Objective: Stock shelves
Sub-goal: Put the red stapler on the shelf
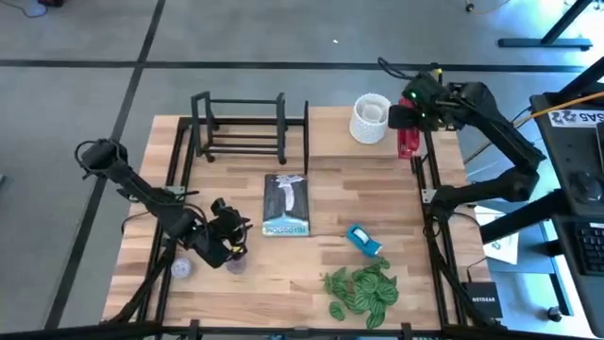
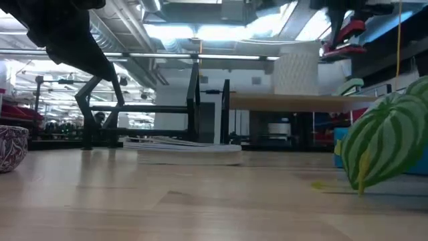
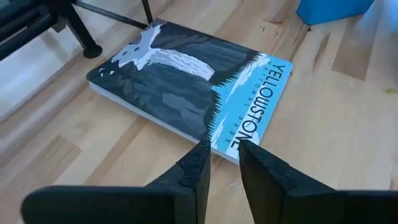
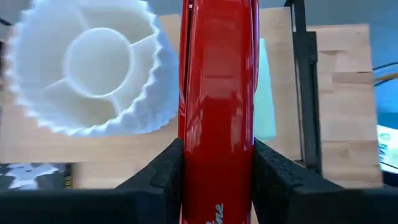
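2 arms are in my view from above. My right tool (image 1: 408, 127) is at the far right corner of the worktop (image 1: 321, 283), its fingers (image 4: 163, 177) clamped on either side of a glossy red object (image 4: 217, 106) that hangs down between them; I cannot tell what the object is. Just beside it stands a white ribbed container (image 1: 371, 119) with its open top showing inner compartments, resting on the light-wood shelf board (image 1: 335, 132), which runs along the far edge between black metal uprights (image 1: 307, 132). The small black open-frame rack (image 1: 239, 127) stands to the left of that board, at the far left of the worktop, and I see nothing on its thin bars. My left tool (image 1: 232, 238) is low over the near left part of the worktop, and its fingers (image 3: 198, 171) are set to a narrow gap with nothing between them, the tips near the closest corner of a book (image 1: 286, 204) that lies flat in the middle of the worktop; its cover reads "YELLOWSTONE". A small patterned bowl (image 2: 12, 148) sits on the worktop near the left tool. A blue object (image 1: 362, 239) lies to the right of the book, and a cluster of striped green leaves (image 1: 363, 290) lies at the near edge. A black box (image 1: 479, 302) sits off the right side of the worktop.
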Robot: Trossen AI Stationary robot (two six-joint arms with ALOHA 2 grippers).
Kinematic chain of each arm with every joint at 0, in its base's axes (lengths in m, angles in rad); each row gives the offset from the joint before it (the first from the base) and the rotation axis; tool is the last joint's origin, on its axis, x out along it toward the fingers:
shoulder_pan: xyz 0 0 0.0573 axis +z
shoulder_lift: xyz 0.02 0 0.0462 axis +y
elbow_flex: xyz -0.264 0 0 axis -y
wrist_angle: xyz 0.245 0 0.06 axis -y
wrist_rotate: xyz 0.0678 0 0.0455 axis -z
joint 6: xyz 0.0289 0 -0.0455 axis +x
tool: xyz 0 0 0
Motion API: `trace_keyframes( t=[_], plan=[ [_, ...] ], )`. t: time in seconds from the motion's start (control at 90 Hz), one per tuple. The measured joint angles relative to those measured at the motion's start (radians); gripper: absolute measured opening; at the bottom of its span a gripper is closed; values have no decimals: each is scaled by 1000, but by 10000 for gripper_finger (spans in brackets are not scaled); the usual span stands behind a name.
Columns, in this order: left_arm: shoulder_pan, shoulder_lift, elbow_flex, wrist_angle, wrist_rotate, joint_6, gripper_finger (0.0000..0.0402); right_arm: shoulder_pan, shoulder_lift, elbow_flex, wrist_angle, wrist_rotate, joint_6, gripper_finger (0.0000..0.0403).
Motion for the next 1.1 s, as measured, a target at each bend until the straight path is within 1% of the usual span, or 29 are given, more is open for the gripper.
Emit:
trace_keyframes(
  t=[0.256,0.433,0.589,0.7,0.8,1.1],
  plan=[
    [0,0,0,0,-2,0,67,-123,84,0,1,-53,-105,115],
    [0,0,0,12,-2,-4,67,-172,115,0,1,-61,-142,115],
    [0,0,0,46,-1,25,67,-209,131,0,16,-70,-176,115],
    [0,0,0,68,-1,44,67,-227,135,0,55,-71,-195,115],
    [1,0,0,78,-2,60,67,-233,148,0,87,-100,-213,115],
    [1,0,0,93,-1,67,67,-244,233,0,94,-128,-264,115]
  ],
)
